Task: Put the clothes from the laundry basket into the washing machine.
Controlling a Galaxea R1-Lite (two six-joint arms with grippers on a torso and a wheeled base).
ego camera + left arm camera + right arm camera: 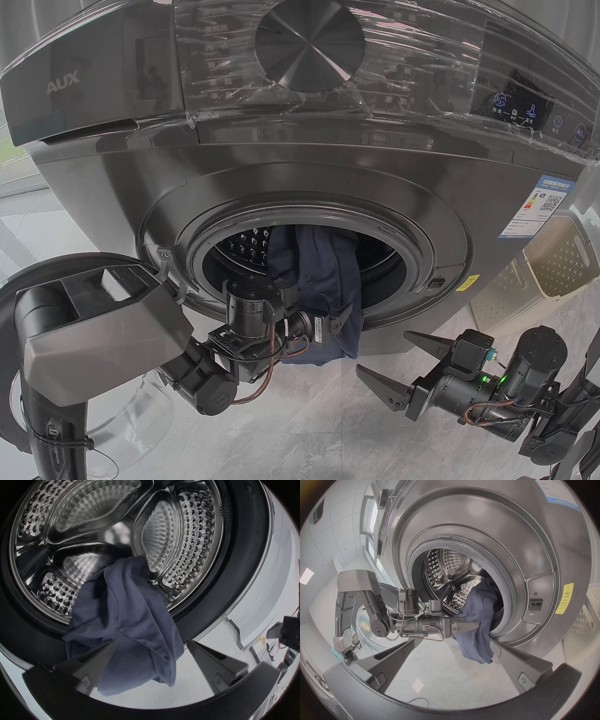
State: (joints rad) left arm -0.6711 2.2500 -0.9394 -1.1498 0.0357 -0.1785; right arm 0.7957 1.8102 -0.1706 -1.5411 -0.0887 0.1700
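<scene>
Farthest left, the round glass door of the washing machine hangs wide open, partly behind the left arm. The top-left panel carries a pale logo. Beside it a big ribbed dial sits under crinkled plastic film, and a dark touch display with small blue icons follows further right.

The left gripper is right at the drum mouth. Its jaws stand well apart and clamp nothing. A dark blue garment is draped over the lower rim of the opening, part of it inside and part hanging down the front toward the pale tiled floor.

The left wrist camera looks straight into the drum, with its perforated steel walls and raised paddles, and the cloth sags between the two fingers. From the right wrist camera the same gripper shows side-on, with the garment's loose end dangling below it, clear of the floor.

Right of the opening is the door latch with a small yellow warning sticker next to it. Higher up is a blue-and-white rating label with a square code.

The right gripper hangs low over the floor, away from the cloth, with its jaws spread and empty. Behind it, against the machine's right side, stands the cream perforated laundry basket; I can't see what is inside it.
</scene>
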